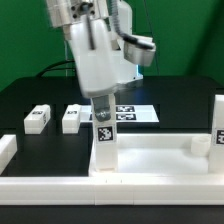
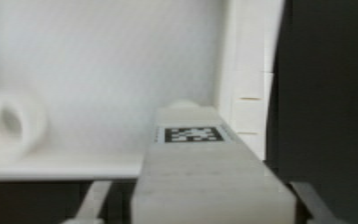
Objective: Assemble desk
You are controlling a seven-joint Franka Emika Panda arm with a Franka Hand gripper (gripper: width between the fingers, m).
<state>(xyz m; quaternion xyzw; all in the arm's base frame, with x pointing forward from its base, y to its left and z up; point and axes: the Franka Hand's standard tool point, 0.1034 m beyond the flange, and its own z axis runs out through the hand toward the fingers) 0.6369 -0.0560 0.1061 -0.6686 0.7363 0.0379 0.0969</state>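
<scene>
— Well, the pincer [image 1: 103, 124] is pinching a leg [image 1: 103, 143] upright, over the tabletop [image 1: 150, 160] near its rim, on the bench [image 1: 30, 95].
— Risky, I think: the socket [image 2: 7, 125] sits aside, so pressing down here could jam or tip it.

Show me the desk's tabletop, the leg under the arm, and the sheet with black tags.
tabletop [image 1: 150, 165], exterior view, flat inner surface.
leg [image 1: 104, 146], exterior view, side below its tag.
marker board [image 1: 140, 114], exterior view, its printed top.
</scene>
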